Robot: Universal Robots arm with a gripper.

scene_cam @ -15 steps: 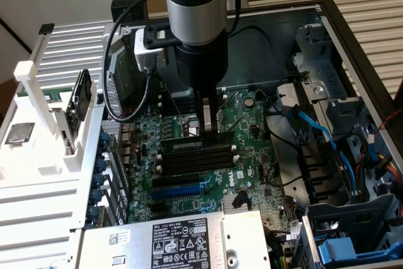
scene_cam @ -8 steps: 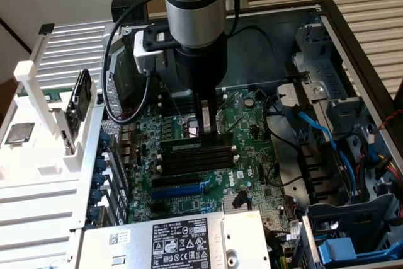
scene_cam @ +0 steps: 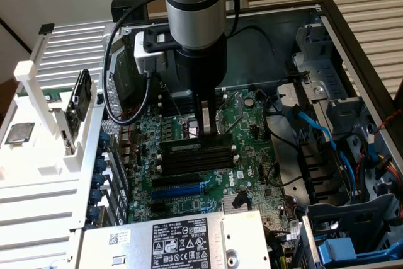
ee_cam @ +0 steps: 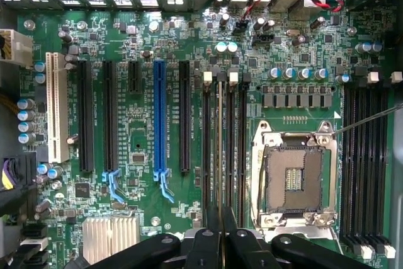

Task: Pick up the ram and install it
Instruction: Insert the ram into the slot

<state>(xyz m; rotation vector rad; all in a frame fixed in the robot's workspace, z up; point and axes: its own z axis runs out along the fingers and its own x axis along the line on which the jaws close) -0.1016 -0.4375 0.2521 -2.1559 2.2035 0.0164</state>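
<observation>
The jaws stand nearly together, pinched on the thin top edge of the ram (ee_cam: 219, 149). In the wrist view the gripper (ee_cam: 220, 234) has one black finger (ee_cam: 204, 247) on each side of the stick. The ram stands on edge in a bank of four black slots (ee_cam: 242, 149), lined up along one of them, with one empty slot on one side and two on the other; whether it is pressed fully home I cannot tell. In the exterior view the gripper (scene_cam: 208, 124) reaches straight down from the grey arm (scene_cam: 194, 4) into the open case, and the ram (scene_cam: 182, 146) shows as a dark strip with pale labels at the far edge of the slots (scene_cam: 195, 162). Just beside the bank lies the open processor socket (ee_cam: 293, 177) in its metal frame, and beyond that a second bank of slots (ee_cam: 365, 162). On the other side of the ram the green board (ee_cam: 138, 130) carries a row of long card slots — one of them blue (ee_cam: 160, 118) — and a finned silver heatsink (ee_cam: 110, 237). Nearer in the exterior view sits a metal box with a black label (scene_cam: 182, 244); blue cables (scene_cam: 321, 130) run at the exterior view's right. At the exterior view's left, outside the case, a white rack (scene_cam: 38, 92) holds a square silver chip (scene_cam: 19, 131).
</observation>
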